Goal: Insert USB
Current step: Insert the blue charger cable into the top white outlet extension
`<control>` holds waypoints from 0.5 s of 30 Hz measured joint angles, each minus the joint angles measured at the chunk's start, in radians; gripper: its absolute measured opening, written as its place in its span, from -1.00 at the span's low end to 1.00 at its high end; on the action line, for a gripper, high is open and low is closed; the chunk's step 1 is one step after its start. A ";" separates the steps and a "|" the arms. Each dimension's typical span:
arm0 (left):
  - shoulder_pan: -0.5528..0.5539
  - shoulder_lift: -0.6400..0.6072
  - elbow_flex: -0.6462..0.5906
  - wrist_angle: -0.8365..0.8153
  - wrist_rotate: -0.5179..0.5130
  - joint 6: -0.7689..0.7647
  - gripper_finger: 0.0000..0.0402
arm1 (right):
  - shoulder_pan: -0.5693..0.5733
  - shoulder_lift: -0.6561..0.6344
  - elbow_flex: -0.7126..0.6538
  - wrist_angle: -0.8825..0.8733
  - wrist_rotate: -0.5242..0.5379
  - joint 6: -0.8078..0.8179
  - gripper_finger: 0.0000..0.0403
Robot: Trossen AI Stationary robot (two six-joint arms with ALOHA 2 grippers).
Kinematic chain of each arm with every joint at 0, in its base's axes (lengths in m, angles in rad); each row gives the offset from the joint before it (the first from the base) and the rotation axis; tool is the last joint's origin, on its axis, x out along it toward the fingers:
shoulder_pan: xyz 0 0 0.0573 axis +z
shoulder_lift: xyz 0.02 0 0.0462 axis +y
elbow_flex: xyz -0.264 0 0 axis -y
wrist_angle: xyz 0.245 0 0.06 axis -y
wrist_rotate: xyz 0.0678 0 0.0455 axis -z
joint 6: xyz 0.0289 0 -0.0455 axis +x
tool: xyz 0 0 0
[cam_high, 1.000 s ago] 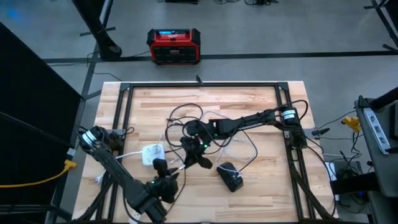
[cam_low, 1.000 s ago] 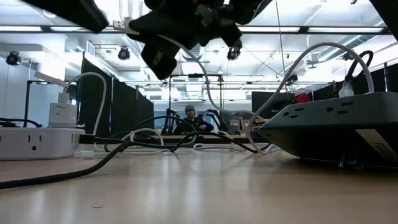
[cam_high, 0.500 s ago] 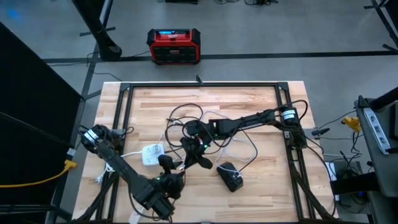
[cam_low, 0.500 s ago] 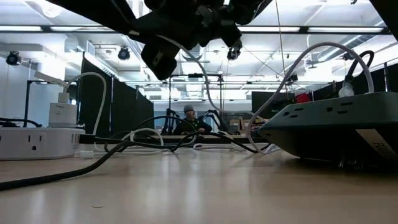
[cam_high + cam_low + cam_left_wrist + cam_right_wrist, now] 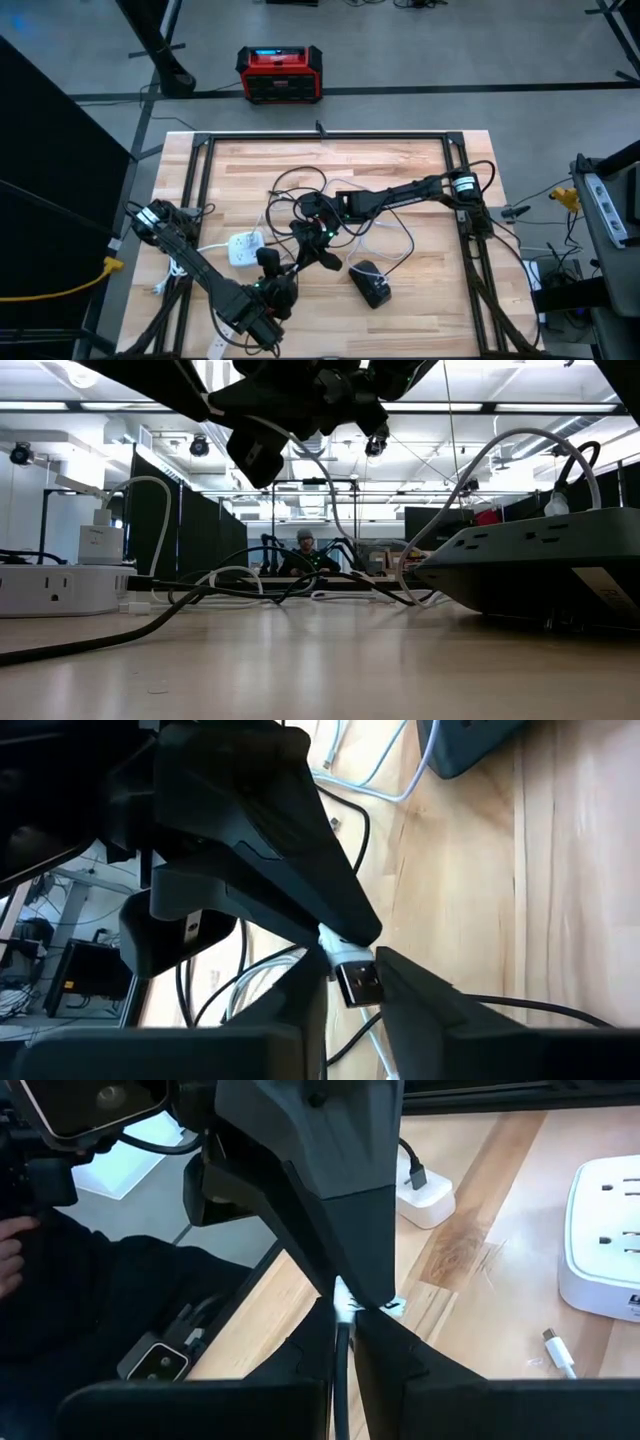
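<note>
mostly cable-crowded table (image 5: 420, 165) centre, edges bare

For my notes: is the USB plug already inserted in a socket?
Not inserted. The USB plug is free in the air above the wooden table.

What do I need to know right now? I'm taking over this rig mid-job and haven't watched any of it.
Left gripper: closed on the USB plug, held above the table.
Right gripper: shut on the cable just behind the plug, tip to tip with the left.
The white power strip lies by the left arm, the black power strip just right of both grippers.
Done: plug lifted and held by both arms.
Left: carry it to a port and push it in; it sits in no port yet.
</note>
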 joint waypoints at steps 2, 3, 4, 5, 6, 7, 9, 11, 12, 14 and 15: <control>0.002 0.000 0.000 0.000 0.001 -0.001 -0.71 | 0.000 0.000 0.000 -0.002 0.000 0.000 -0.93; 0.002 0.000 0.000 -0.001 0.002 -0.001 -0.76 | 0.000 0.000 -0.001 -0.003 0.000 0.000 -0.93; 0.002 0.000 0.000 -0.001 0.002 -0.003 -0.79 | 0.000 0.000 -0.001 -0.003 0.000 0.000 -0.93; 0.002 0.000 0.000 -0.001 0.003 -0.004 -0.80 | 0.000 0.000 -0.001 -0.004 -0.001 0.000 -0.93; 0.002 0.000 0.000 0.000 0.003 -0.003 -0.80 | 0.000 0.000 -0.001 -0.004 0.000 0.000 -0.93; 0.002 0.000 0.000 0.001 0.003 -0.004 -0.80 | 0.000 0.000 -0.001 -0.005 0.000 0.000 -0.93; 0.002 0.000 0.000 0.001 0.003 -0.008 -0.80 | 0.000 0.000 -0.001 -0.006 -0.001 0.000 -0.93; 0.002 0.000 0.000 0.003 0.003 -0.016 -0.80 | 0.000 0.000 -0.001 -0.007 -0.001 0.000 -0.93; 0.002 0.000 0.000 0.003 0.004 -0.024 -0.80 | 0.000 0.000 -0.001 -0.007 -0.001 0.000 -0.93; 0.002 -0.001 0.000 0.003 0.015 -0.034 -0.80 | 0.000 0.000 -0.001 -0.008 0.000 -0.003 -0.93; 0.003 -0.001 0.000 0.003 0.023 -0.042 -0.80 | 0.000 0.000 -0.001 -0.008 0.001 -0.006 -0.93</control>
